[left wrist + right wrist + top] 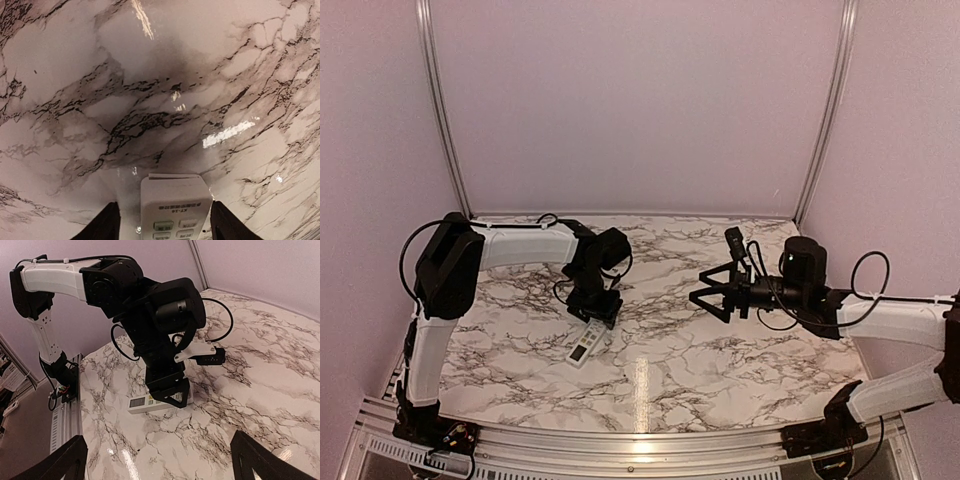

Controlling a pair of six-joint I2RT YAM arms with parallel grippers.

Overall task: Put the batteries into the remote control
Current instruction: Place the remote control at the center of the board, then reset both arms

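Seemingly nothing is loaded — left gripper (pixel 165 212) straddles the remote control (pixel 176 197), bottom centre, jaws apart; right gripper (pixel 160 440) gapes empty; we see no batteries.

You work with two matching arms: the left arm (pixel 520 245) and the right arm (pixel 895 322) each pair smooth white plastic link shells with bulky black cylindrical joint housings. Thin black cables (pixel 232 319) loop outside the joints, and matte black wedge-shaped fingers (pixel 107 222) finish each wrist.
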